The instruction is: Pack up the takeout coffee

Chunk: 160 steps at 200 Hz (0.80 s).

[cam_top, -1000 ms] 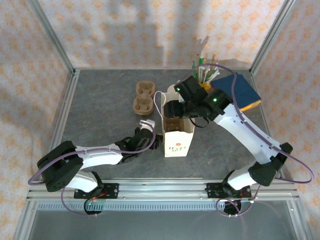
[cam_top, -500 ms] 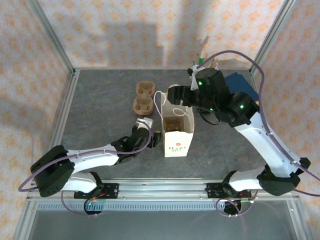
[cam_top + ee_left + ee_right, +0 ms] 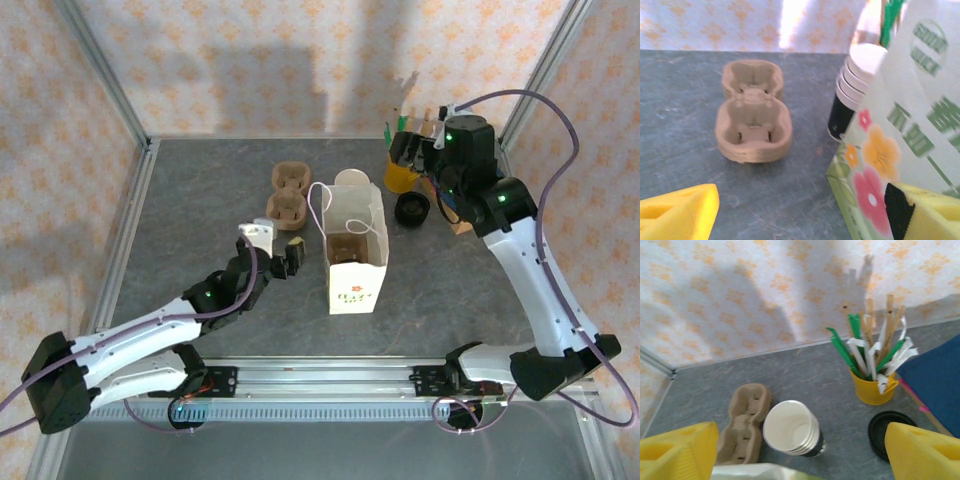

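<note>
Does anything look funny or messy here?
A black lid lies flat on the table by itself, beside the yellow cup of sticks, with no cup showing under it. Nothing looks spilled or tipped over.

Lab cell: aluminium frame (image 3: 103, 72), wallpapered backdrop (image 3: 250, 60)

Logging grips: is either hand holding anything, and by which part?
Nothing is held; the left hand and right hand both stand open, empty.
</note>
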{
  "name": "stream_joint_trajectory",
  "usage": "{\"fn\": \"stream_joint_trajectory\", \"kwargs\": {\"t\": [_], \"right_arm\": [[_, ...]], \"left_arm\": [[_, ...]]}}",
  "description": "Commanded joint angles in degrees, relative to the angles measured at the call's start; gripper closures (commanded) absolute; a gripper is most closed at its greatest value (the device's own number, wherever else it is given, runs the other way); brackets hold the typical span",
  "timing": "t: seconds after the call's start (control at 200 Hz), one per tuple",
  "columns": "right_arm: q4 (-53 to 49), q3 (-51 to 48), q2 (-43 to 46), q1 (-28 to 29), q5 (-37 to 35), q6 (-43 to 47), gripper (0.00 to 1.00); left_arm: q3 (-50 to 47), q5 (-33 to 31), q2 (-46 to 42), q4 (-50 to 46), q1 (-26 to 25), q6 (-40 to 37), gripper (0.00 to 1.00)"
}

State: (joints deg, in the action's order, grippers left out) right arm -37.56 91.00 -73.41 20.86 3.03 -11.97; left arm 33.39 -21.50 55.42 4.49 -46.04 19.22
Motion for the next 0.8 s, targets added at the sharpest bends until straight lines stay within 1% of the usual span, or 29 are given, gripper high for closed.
{"fn": "stream_joint_trajectory", "kwargs": {"t": [0.0, 0.14, 0.365, 0.42, 0.491, 0.671, 0.796], "right_arm": [[5.01, -0.98, -1.96, -3.51, 1.59, 2.9, 0.14], [10.36, -3.37, -5.0, -5.36, -1.3, 4.64, 0.14], [24.74, -10.74, -6.36, -7.21, -0.65, 8.3, 0.13], [28.25, -12.35, -6.63, -7.27, -1.43, 9.24, 0.12], [32.98, -14.21, -6.84, -7.3, -1.29, 11.04, 0.11], [43.16, -20.3, -8.8, -7.48, 0.35, 15.31, 0.09], [47.07, -23.09, -10.89, -7.98, 1.05, 14.9, 0.1]], "left_arm": [[0.98, -0.53, -2.0, -2.8, 3.59, 1.78, 0.12], [1.8, 0.18, -2.68, -2.64, 7.08, 2.99, 0.11], [5.9, 0.29, -0.98, -4.09, 10.29, 3.98, 0.09], [6.82, 1.03, -0.6, -4.3, 11.31, 4.9, 0.08], [7.73, 3.68, -0.4, -4.32, 12.99, 6.02, 0.07], [7.89, 2.5, -0.06, -2.65, 13.96, 6.81, 0.07], [6.96, 3.38, 1.71, -0.85, 13.96, 8.73, 0.08]]}}
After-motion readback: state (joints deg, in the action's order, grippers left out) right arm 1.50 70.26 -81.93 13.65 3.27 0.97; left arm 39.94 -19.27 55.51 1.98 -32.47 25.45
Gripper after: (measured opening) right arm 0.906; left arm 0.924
